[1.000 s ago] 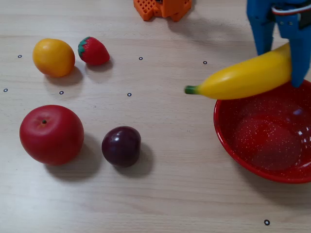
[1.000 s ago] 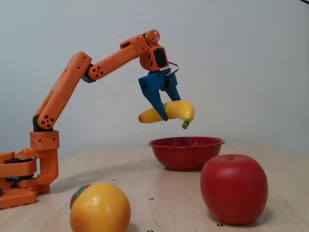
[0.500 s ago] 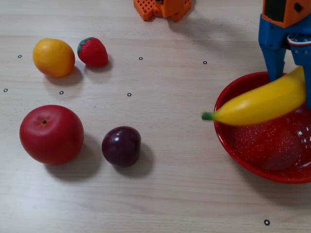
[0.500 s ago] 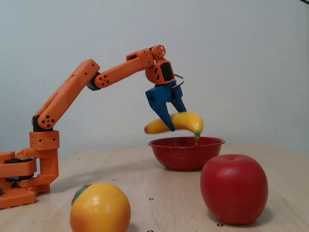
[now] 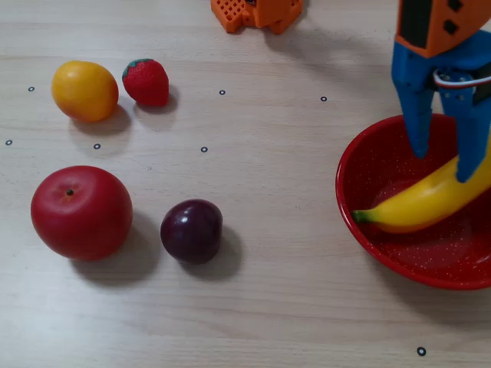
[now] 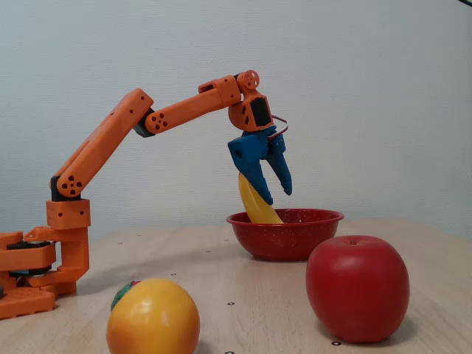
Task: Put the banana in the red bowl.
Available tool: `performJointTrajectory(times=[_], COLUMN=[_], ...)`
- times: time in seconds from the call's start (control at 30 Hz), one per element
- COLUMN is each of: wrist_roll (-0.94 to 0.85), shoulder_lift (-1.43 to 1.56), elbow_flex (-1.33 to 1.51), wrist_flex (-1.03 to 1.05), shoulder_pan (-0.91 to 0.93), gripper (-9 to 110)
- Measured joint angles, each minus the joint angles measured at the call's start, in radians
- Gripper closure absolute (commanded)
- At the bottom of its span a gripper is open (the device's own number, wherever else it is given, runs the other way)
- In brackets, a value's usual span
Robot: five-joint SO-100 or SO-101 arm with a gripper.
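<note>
The yellow banana (image 5: 414, 211) lies inside the red bowl (image 5: 347, 201) at the right of a fixed view, its green stem tip pointing left. Seen from the side in the other fixed view, the banana (image 6: 256, 207) leans steeply, lower end in the bowl (image 6: 295, 240), upper end sticking above the rim. My blue gripper (image 5: 443, 162) hangs over the bowl with its fingers spread. The right finger overlaps the banana's upper end there. From the side, the gripper (image 6: 277, 195) stands open, the banana behind its left finger.
A red apple (image 5: 80, 211), a dark plum (image 5: 192, 230), an orange fruit (image 5: 84, 90) and a strawberry (image 5: 147, 80) sit left of the bowl. The orange arm base (image 5: 257, 11) is at the top edge. The apple (image 6: 358, 287) stands in front of the bowl in the side view.
The gripper came down over the bowl with the banana and its fingers spread. The banana dropped from level in the air to leaning inside the bowl.
</note>
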Motion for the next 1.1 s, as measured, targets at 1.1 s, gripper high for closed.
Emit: performJointTrajectory(times=[1.1], wrist_roll=[-0.356], shoulder_lift=[1.382], elbow_flex=[1.399], wrist_flex=[-0.472], shoulder_pan=[-0.347], gripper=[101])
